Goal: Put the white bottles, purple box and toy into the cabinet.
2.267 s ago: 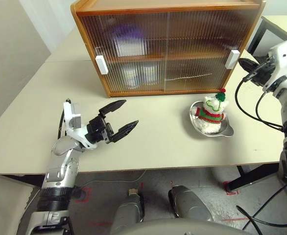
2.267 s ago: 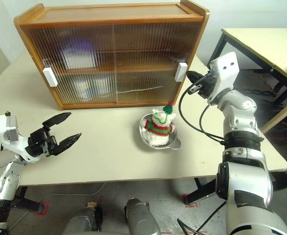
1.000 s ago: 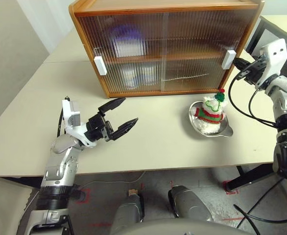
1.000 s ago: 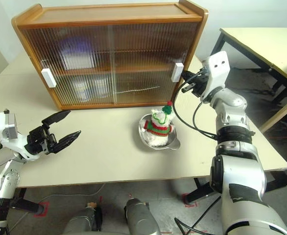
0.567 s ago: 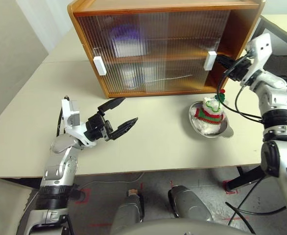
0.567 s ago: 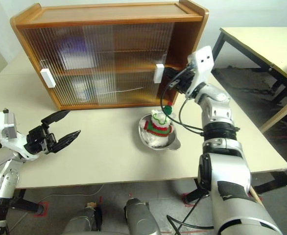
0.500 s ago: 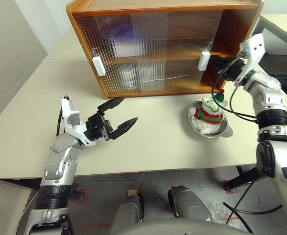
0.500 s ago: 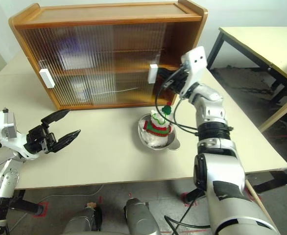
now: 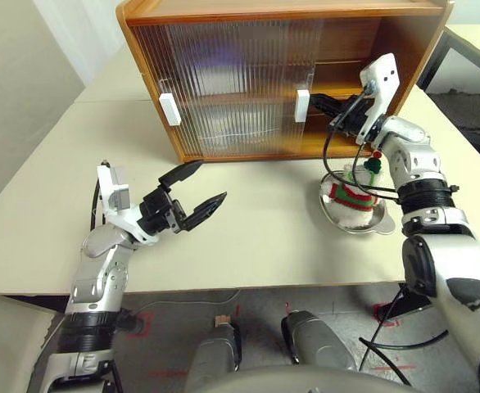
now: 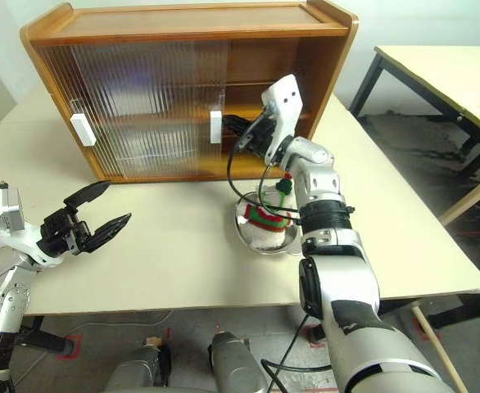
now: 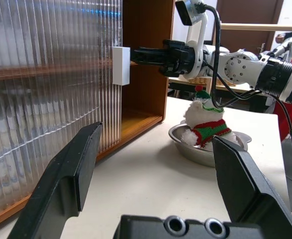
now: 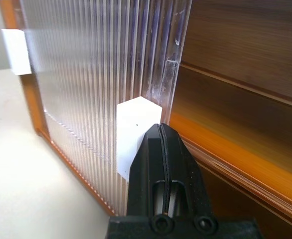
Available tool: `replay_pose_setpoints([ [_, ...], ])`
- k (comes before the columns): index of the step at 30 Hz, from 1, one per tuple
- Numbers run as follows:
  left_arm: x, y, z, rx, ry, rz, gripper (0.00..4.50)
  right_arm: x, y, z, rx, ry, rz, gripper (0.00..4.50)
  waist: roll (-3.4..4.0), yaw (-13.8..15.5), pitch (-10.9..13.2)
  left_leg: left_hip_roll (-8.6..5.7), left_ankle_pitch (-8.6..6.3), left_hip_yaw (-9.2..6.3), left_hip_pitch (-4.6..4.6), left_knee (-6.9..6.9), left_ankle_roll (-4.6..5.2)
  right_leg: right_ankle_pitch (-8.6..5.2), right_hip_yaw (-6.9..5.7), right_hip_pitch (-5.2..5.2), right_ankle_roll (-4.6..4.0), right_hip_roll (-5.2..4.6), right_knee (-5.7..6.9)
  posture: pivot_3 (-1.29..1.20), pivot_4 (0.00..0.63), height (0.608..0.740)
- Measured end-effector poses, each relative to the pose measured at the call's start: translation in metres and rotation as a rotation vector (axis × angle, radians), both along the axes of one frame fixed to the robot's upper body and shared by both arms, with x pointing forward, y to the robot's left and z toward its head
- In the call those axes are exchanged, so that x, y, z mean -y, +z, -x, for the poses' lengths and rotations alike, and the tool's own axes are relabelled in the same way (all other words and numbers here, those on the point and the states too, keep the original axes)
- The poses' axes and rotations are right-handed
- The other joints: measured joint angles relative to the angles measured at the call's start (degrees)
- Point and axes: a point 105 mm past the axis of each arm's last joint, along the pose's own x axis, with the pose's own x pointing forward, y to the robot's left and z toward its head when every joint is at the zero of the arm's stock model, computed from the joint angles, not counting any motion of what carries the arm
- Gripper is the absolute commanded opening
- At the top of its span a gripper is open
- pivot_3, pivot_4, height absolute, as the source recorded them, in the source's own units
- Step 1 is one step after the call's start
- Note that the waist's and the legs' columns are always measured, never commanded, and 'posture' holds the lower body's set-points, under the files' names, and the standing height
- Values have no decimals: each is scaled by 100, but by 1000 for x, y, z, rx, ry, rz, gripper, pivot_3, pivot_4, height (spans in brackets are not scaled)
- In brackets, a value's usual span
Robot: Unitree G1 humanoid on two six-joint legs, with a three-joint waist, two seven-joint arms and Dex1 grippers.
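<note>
Pale beige tabletop [image 9: 256, 246] carries the orange-brown cabinet [image 9: 224, 10] at its far side. Its right sliding door [image 9: 256, 90] is slid across toward the left one, leaving the cabinet's right part open — bare shelf and floor show there. The right gripper [image 12: 161, 130], fingers pressed together, has its tips against the white block handle [image 12: 135, 134] of that door. Behind the ribbed panels, a purple blur on the upper shelf is the purple box [image 9: 211, 57]; the white bottles cannot be made out clearly. The toy [image 10: 266, 214] sits in a shallow steel bowl [image 11: 183, 147] on the table just in front of the open side. The left gripper [image 9: 192, 190] hovers over the table near the front-left, its fingers spread wide and holding nothing.
</note>
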Motion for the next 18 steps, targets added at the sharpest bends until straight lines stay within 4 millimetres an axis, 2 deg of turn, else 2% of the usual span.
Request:
replay_pose_setpoints([
  [6, 0, 0, 0, 1, 1, 3, 4500, -23, 14, 3, 34, 70, -20, 27, 0, 21, 0, 0, -1, -1, 1, 0, -1, 2, 0, -1, -3, 0, 3, -210, 50, 740],
  [11, 1, 1, -1, 7, 4, 11, 4500, -33, 14, 7, 25, 107, -20, 27, -1, 54, -1, 0, 0, -1, 0, 1, 0, 3, -1, -2, -7, 0, 4, -209, 49, 740],
  [15, 2, 2, -1, 10, 4, 13, 4500, -35, 16, 8, 25, 117, -17, 27, -1, 78, -1, 0, 1, 0, 1, 1, 1, 3, -2, -2, -7, 0, 6, -211, 51, 740],
  [17, 2, 2, -1, 13, 3, 16, 4500, -28, 15, 8, 20, 109, -1, 27, -1, 88, -1, 0, 1, 0, 0, 3, 1, 3, -2, -1, -7, 0, 6, -214, 52, 740],
  [18, 3, 3, -2, 15, 2, 17, 4500, -19, 15, 7, 17, 90, 18, 387, -1, 114, -1, -1, 2, 0, -1, 5, 2, 3, -4, 0, -7, 0, 6, -214, 52, 740],
])
